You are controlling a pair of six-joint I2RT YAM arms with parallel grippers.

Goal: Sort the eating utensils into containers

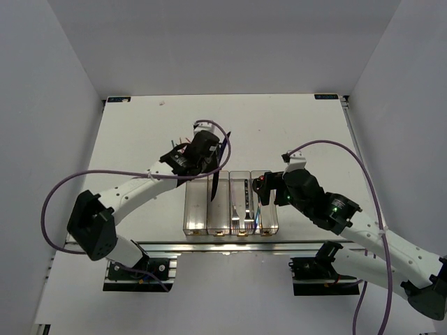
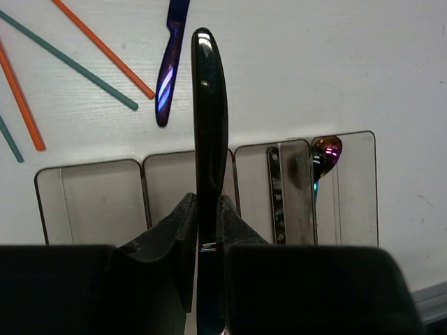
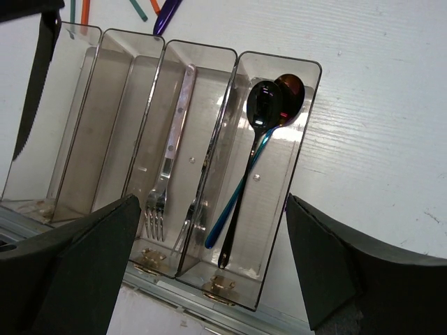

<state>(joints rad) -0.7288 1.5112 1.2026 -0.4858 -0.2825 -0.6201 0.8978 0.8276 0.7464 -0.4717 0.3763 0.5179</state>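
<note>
Now | left tool (image 2: 209, 227) clamps black knife (image 2: 209, 105) above bins (image 2: 91, 202) | right tool (image 3: 213, 230) released

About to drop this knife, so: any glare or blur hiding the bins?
Left wrist: knife sharp with glints along it, left fingers dark, hiding part of the bins. Right wrist: bins crisp, highlights on spoons, right fingers soft. Top: even light, bins small.

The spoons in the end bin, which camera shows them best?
Right wrist: both spoons lie full length in the rightmost bin, bowls and handles clear. Left wrist catches only one iridescent bowl; the top view shows only a thin bluish streak.
</note>
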